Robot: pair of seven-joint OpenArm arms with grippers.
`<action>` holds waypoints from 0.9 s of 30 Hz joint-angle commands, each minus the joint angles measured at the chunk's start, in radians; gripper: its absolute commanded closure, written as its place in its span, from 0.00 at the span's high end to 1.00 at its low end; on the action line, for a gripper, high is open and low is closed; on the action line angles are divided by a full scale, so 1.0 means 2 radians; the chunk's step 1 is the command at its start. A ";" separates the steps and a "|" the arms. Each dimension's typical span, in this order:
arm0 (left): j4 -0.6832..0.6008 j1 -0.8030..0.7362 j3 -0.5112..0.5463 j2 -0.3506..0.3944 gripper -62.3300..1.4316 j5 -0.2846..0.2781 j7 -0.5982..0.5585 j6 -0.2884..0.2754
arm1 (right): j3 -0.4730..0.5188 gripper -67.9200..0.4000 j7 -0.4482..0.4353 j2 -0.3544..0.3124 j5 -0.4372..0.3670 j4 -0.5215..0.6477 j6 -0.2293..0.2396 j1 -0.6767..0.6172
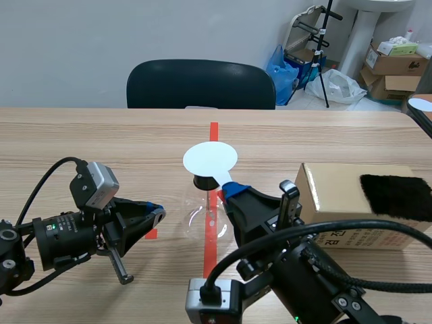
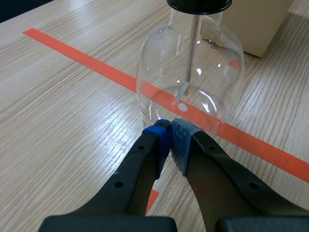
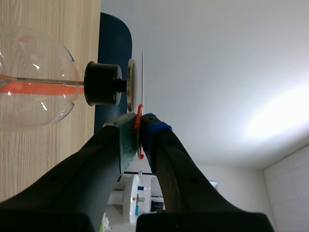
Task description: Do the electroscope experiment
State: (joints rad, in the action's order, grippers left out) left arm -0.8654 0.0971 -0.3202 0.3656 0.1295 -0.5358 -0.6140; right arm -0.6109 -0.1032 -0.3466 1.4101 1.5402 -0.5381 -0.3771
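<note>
Wide table (image 1: 101, 142): electroscope (image 1: 202, 212) stood mid-table on tape line, long axis upright. Beside it, on right arm's side, cardboard box (image 1: 337, 182) carried black cloth (image 1: 398, 196). Nearer arm's right tool (image 1: 233, 190) sat just beside electroscope's top, clamped on tab of thin white disc (image 1: 210, 158). That disc lay flat over top plate (image 3: 131, 82), contact unclear. At flask base, left tool (image 2: 170, 126): pads together, empty. Next move likely sideways to the right, away from electroscope's top.

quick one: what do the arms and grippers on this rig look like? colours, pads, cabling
Both arms are black. The left gripper and right gripper each have two thick black fingers tipped with dotted pads, blue or grey-green. A grey camera box sits on the left wrist, a silver camera box on the right. Black cables loop over both.
</note>
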 commanded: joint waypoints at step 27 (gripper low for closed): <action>-0.009 0.003 0.003 -0.002 0.07 -0.007 -0.011 -0.001 | 0.002 0.02 0.223 -0.005 0.000 0.002 -0.007 0.007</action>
State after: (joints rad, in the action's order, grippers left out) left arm -0.8654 0.0971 -0.3202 0.3656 0.1295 -0.5358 -0.6140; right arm -0.6109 0.3340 -0.3466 1.4063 1.5402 -0.5381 -0.3771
